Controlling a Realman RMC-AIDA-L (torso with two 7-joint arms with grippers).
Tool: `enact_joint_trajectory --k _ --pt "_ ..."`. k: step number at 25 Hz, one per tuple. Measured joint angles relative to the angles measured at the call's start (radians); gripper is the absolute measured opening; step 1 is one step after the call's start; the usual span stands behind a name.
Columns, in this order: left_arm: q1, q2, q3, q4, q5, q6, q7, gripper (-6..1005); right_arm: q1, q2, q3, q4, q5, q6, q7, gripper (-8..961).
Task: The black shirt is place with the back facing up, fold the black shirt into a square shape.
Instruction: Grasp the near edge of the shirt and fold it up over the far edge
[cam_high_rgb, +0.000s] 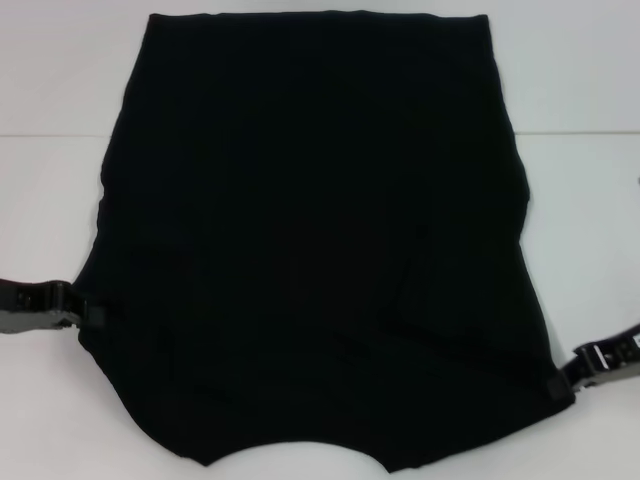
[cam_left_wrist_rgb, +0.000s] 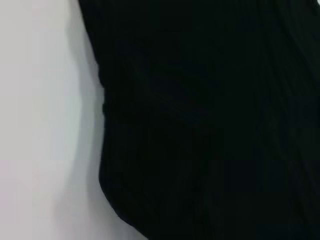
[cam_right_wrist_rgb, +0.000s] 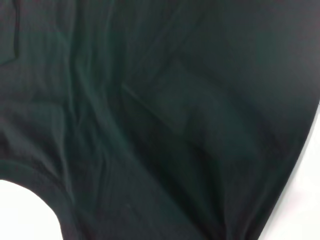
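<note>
- The left gripper (cam_high_rgb: 92, 312) has its fingers at the shirt's left edge, low on the side, touching the fabric; they are pinching cloth, not only resting against it.
- The right gripper (cam_high_rgb: 568, 384) reaches the near right corner of the shirt, and its fingers look to be on the cloth there, clamped.
- The black shirt (cam_high_rgb: 320, 240) lies flat on the white table (cam_high_rgb: 60, 70), spread wide between both arms, sleeves apparently already tucked in, with the curved neckline at the near edge; no lettering shows.
- Risk, as I judge it: if either hold catches only the top layer, lifting would peel the folded sleeve open and spoil the outline.
- An uneven lift, one arm rising or travelling ahead of the other, would likely skew the fold line, giving a slanted shape rather than a square.
- The right wrist view shows creases near the neckline; these could get trapped under a fold and bulge.
</note>
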Motion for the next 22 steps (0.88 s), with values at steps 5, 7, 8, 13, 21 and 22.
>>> enact_joint_trajectory --k 5,7,8,13,21,22 --pt "0.004 0.006 0.017 0.000 0.002 0.099 0.023 27 -0.050 0.008 0.001 -0.088 -0.005 -0.089 0.021 57" --pt "0.011 0.006 0.034 0.000 0.002 0.140 0.030 27 -0.065 0.007 0.002 -0.103 -0.006 -0.119 0.022 57" --pt "0.015 0.007 0.047 0.000 0.002 0.163 0.034 27 -0.073 0.005 0.001 -0.106 -0.006 -0.133 0.022 57" --pt "0.030 0.000 0.121 0.003 0.003 0.252 0.043 27 -0.104 -0.005 -0.005 -0.108 -0.009 -0.193 0.021 58" --pt "0.040 -0.017 0.180 0.009 -0.001 0.325 0.066 27 -0.141 -0.024 0.015 -0.108 -0.007 -0.218 0.006 58" --pt "0.036 -0.015 0.169 0.009 -0.004 0.316 0.067 27 -0.138 -0.026 0.027 -0.105 -0.003 -0.216 -0.002 58"
